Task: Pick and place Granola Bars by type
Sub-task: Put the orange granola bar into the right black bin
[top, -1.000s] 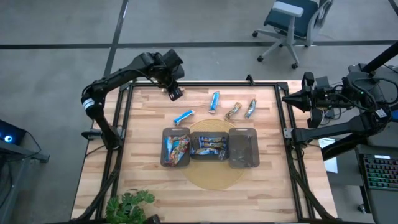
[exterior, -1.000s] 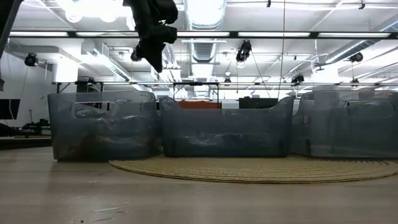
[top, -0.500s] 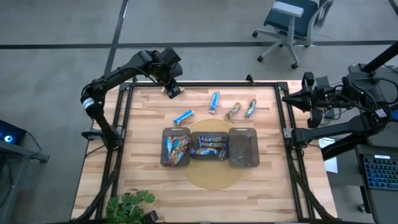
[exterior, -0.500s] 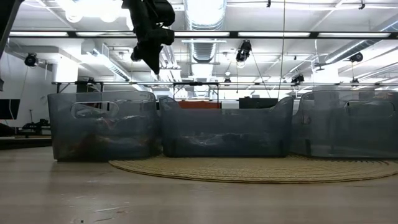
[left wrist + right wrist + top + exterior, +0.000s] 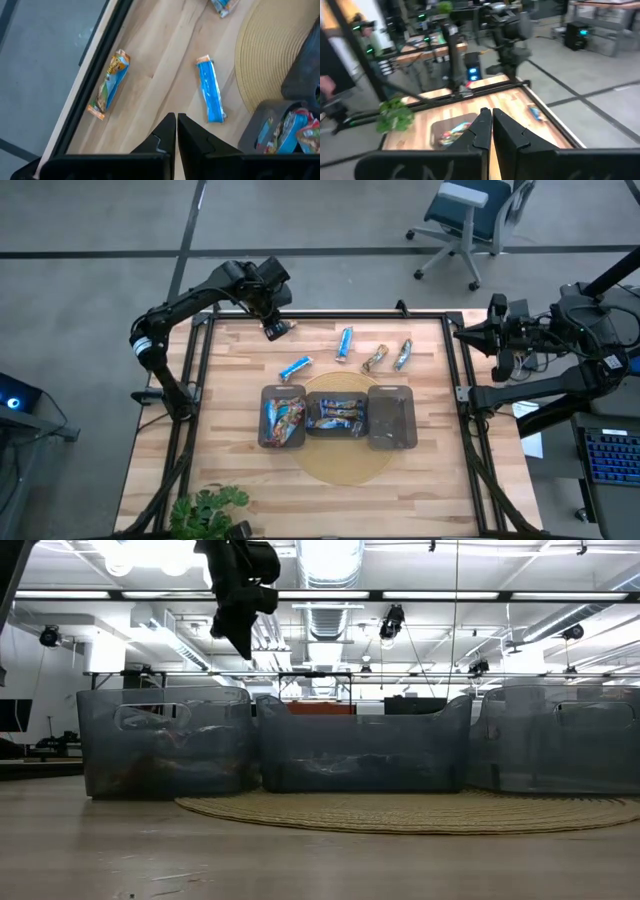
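Loose Granola Bars lie on the wooden table beyond the trays: a blue one (image 5: 295, 366), a second blue one (image 5: 345, 342), a brown one (image 5: 375, 358) and a silvery one (image 5: 403, 354). An orange-green bar (image 5: 109, 84) lies by the table's far edge frame. More bars fill the left tray (image 5: 282, 417) and the middle tray (image 5: 336, 414). My left gripper (image 5: 273, 330) hangs shut over the far left of the table, above the orange-green bar and the blue bar (image 5: 210, 90), holding nothing. My right gripper (image 5: 497, 332) waits shut off the table's right edge.
A third dark tray (image 5: 391, 418) stands to the right of the other two; I see no bar in it. All three trays rest on a round woven mat (image 5: 345, 465). A plant (image 5: 205, 510) sits at the near left corner. An office chair (image 5: 465, 220) stands beyond the table.
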Action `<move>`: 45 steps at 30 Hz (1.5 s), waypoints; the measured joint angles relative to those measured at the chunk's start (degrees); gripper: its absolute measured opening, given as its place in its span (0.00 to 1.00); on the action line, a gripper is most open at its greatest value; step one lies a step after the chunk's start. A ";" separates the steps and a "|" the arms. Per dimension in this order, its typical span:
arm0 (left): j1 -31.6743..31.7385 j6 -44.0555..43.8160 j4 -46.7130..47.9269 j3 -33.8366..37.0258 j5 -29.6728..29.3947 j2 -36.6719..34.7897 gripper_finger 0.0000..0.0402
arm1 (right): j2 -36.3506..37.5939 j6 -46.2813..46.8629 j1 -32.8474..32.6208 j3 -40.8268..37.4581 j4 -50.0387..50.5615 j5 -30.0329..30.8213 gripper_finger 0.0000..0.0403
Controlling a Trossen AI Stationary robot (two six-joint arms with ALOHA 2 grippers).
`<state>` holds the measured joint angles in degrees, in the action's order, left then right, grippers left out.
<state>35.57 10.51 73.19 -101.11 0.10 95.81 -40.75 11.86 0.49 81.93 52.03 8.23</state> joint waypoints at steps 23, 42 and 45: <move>-0.01 0.14 1.90 -0.01 0.04 -0.26 0.00 | -7.73 8.82 0.04 9.09 1.91 18.78 0.02; 0.00 2.46 3.36 -0.01 0.02 -0.37 0.00 | -23.98 13.89 3.04 28.25 16.12 18.16 0.02; 0.00 3.03 3.36 -0.01 0.04 -0.37 0.00 | -26.21 14.80 6.21 29.63 18.79 17.00 0.02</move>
<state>35.57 13.54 76.55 -101.12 0.14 95.44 -66.96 26.66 6.70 111.56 70.82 25.23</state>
